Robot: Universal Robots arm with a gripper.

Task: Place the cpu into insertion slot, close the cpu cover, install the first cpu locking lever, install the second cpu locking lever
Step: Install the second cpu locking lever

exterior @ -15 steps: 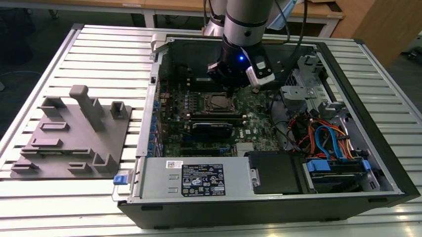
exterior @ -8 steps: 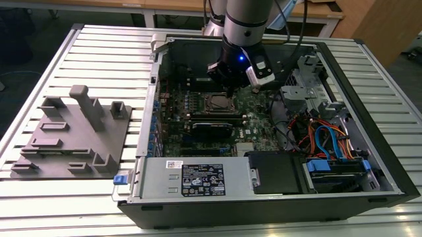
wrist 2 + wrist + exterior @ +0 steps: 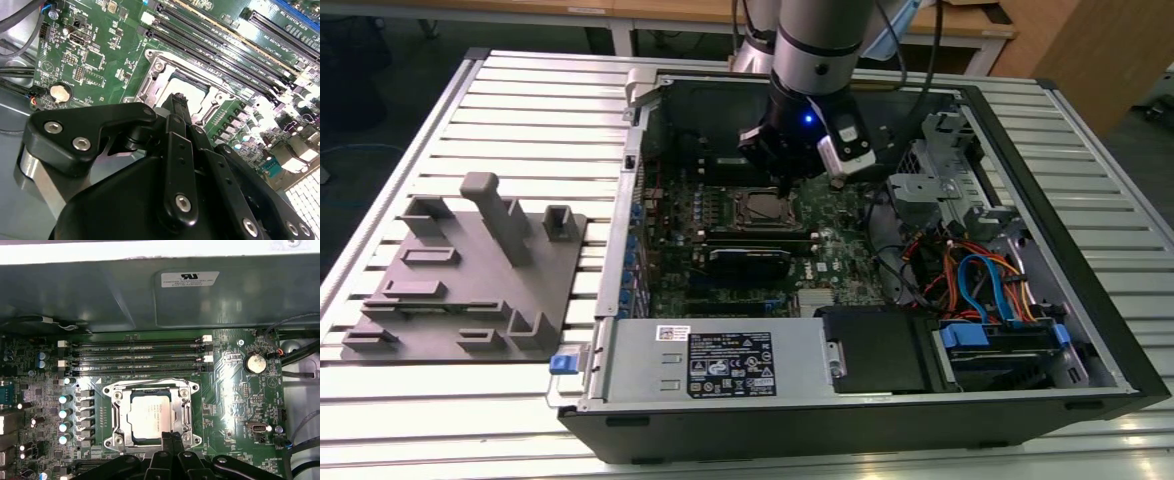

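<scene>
The cpu (image 3: 150,415), a dull silver square, lies flat in the insertion slot (image 3: 111,390) on the green board. The cpu cover (image 3: 116,416), a silver frame with a window, lies down around the chip. A thin wire lever (image 3: 150,384) runs along the socket's edge beside the memory slots. My gripper (image 3: 171,436) is shut, its black fingertips together at the socket's edge and just over the chip's rim, with nothing visible between them. In the second wrist view the gripper (image 3: 177,100) stands above the cpu (image 3: 192,89). In the exterior view the gripper (image 3: 781,185) hangs over the socket (image 3: 761,208).
Long black memory slots (image 3: 135,347) lie beside the socket, with a coin battery (image 3: 255,361) and a row of capacitors (image 3: 64,412) nearby. The open computer case (image 3: 1101,330) holds a drive cage (image 3: 934,170), coloured cables (image 3: 974,280) and a power supply (image 3: 707,365). A grey fixture plate (image 3: 467,270) sits at the exterior view's left.
</scene>
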